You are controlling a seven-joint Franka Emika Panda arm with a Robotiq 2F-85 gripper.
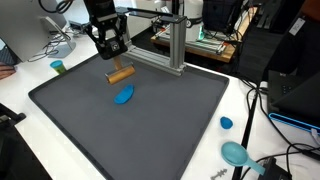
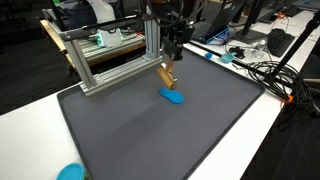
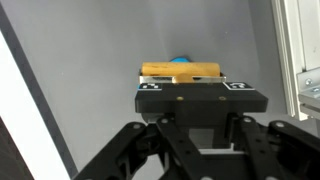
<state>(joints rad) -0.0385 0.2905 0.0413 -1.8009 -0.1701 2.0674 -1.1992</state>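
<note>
The pincer (image 3: 192, 82) is clamped on the wooden roller (image 3: 180, 68), mid-frame in the wrist view; the roller's long side runs left to right; the blue piece (image 1: 124, 96) lies just below it in an exterior view.

The gripper (image 3: 197, 95) is mostly black. At its tips a flat black band runs across, dotted with a few small round screw heads. At each end of the band, the pads (image 3: 150, 88) carry a small white mark. Behind the tips, angular links fan out to both sides, leaving triangular gaps between them. In both exterior views the housing above the tips is blocky, black and faintly glossy.
</note>
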